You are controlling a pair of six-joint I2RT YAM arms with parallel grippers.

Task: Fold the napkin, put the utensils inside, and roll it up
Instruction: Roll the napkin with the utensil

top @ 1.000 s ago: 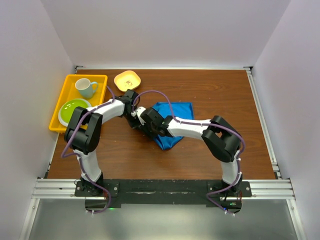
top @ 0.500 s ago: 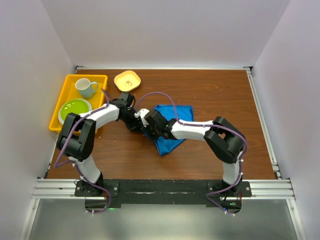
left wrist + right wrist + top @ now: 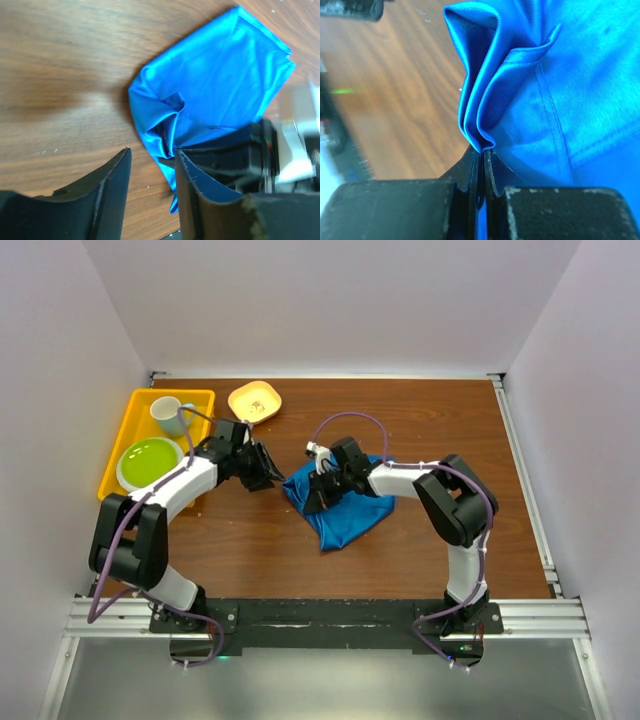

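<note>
The royal-blue napkin [image 3: 350,512] lies rumpled in the middle of the table, its left edge lifted into a pleat. My right gripper [image 3: 313,495] is shut on that pleat; in the right wrist view its tips [image 3: 482,151] pinch the folded edge of the napkin [image 3: 560,90]. My left gripper [image 3: 263,469] hangs a little left of the cloth, apart from it. Seen from the left wrist, it [image 3: 152,156] is open over bare wood, with the napkin [image 3: 215,80] just beyond its fingers [image 3: 112,185]. The utensils are out of view.
A yellow tray [image 3: 118,440] at the far left holds a pale blue cup [image 3: 172,416] and a green plate [image 3: 150,460]. A small yellow bowl [image 3: 255,400] sits behind the left gripper. White walls enclose the table on three sides.
My left gripper has opened and risen. My right gripper has shut on the napkin's left edge.
</note>
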